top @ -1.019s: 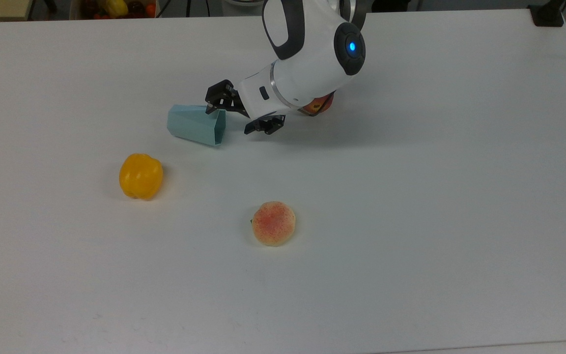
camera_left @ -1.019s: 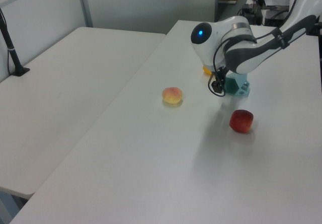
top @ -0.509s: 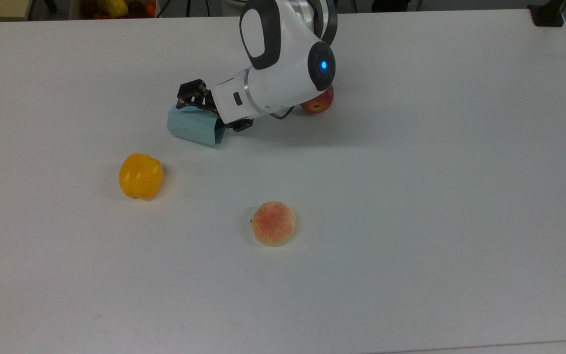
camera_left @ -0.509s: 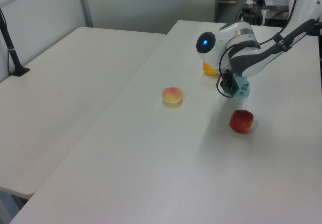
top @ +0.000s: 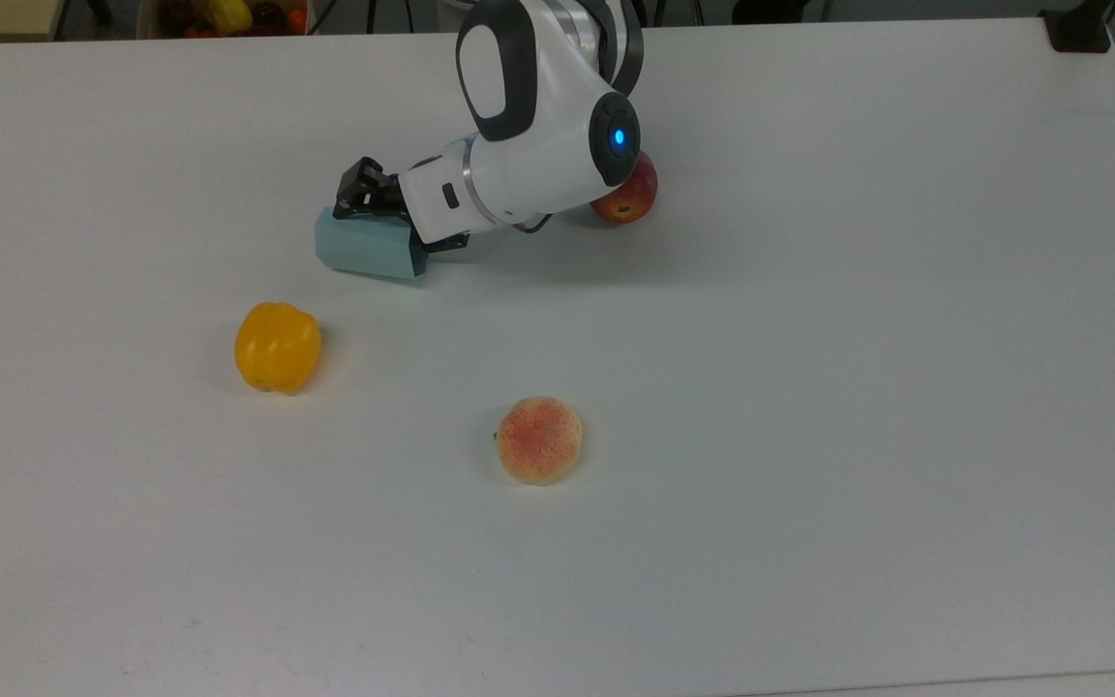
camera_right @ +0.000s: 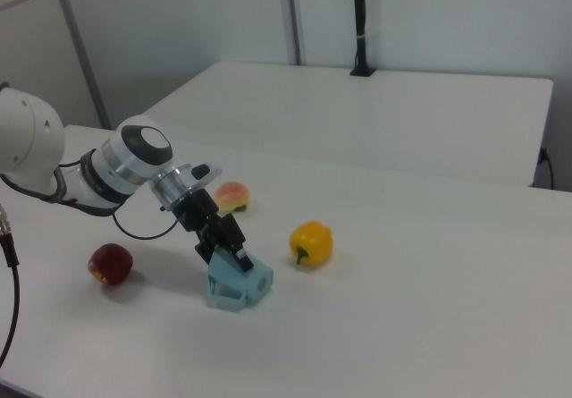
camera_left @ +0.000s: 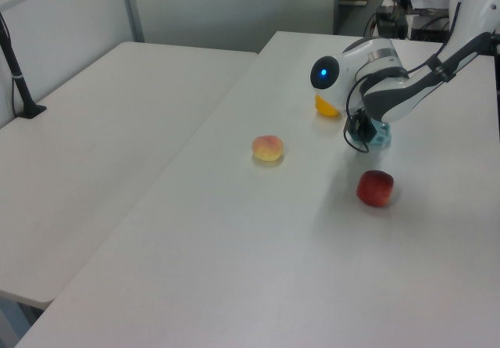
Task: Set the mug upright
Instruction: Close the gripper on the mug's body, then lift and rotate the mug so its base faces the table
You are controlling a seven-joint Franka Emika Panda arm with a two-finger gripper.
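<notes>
Teal mug (top: 367, 249) sideways under gripper (top: 376, 201)

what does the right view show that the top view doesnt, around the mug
Right view only: the mug's side faces and one end on the table, with the tool coming down onto it from above.

Top view only: the mug's length lying on its side, and the tub of fruit past the table's far edge.

Both: tool at the mug, apple, yellow pepper and peach apart from it.
</notes>
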